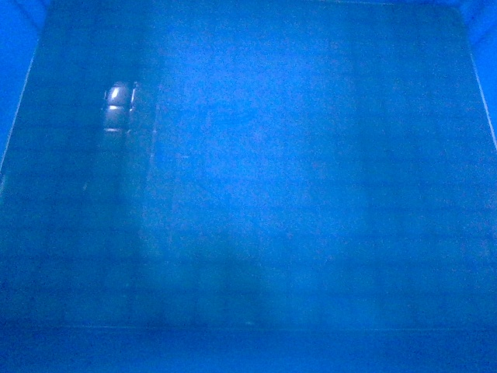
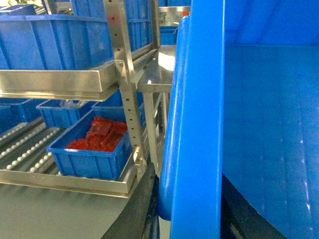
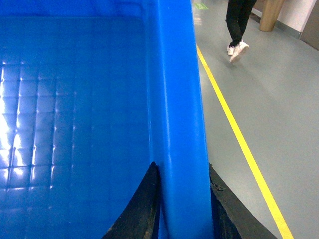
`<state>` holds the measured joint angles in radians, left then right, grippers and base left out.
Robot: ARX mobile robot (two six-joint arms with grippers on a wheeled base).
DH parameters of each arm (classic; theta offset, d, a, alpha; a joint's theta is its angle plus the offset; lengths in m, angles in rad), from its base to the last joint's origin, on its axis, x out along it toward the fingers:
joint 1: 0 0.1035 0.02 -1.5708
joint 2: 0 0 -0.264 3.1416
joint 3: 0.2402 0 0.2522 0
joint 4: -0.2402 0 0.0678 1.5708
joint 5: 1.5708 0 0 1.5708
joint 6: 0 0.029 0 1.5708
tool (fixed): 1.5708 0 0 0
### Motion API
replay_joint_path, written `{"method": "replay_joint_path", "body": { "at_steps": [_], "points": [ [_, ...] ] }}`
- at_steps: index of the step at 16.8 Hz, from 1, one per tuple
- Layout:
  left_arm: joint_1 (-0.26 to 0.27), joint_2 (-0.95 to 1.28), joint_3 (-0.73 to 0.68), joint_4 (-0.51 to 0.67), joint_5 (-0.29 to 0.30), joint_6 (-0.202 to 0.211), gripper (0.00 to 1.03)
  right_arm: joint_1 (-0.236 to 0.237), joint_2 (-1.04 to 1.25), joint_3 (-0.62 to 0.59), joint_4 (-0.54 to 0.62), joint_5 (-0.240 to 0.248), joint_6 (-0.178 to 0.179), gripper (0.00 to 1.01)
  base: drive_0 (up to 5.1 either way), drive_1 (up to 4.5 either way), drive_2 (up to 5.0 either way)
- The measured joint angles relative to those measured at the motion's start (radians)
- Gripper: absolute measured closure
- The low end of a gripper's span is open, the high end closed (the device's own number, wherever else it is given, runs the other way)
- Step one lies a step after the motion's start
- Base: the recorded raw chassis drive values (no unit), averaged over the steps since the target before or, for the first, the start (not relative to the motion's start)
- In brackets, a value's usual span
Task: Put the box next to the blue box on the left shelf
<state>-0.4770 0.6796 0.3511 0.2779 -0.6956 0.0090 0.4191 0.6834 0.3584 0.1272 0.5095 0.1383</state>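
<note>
Blue crate (image 1: 248, 194) fills the head view, grid floor and all. Left claw (image 2: 187, 209) and right claw (image 3: 182, 209) each pinch a crate wall, beside the shelf rack (image 2: 124, 89).

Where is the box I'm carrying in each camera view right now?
Head: the box fills the frame, grid floor only.
Left wrist: its rim wall stands centre, interior to the right, left gripper astride the rim.
Right wrist: interior left, rim centre, right gripper clamped on it.
Shared landmark: the grid-patterned floor.
</note>
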Motion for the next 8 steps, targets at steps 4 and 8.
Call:
{"method": "replay_joint_path", "body": {
  "at_steps": [4,8],
  "points": [
    [0.0,-0.002,0.0,0.0,0.0,0.001,0.83,0.0,0.001,0.0,0.001,-0.001,0.0,0.84,0.1,4.32,-4.2],
    [0.0,0.0,0.0,-0.001,0.0,0.001,0.83,0.0,0.001,0.0,0.0,-0.001,0.0,0.84,0.1,4.32,-4.2]
  ]
}}
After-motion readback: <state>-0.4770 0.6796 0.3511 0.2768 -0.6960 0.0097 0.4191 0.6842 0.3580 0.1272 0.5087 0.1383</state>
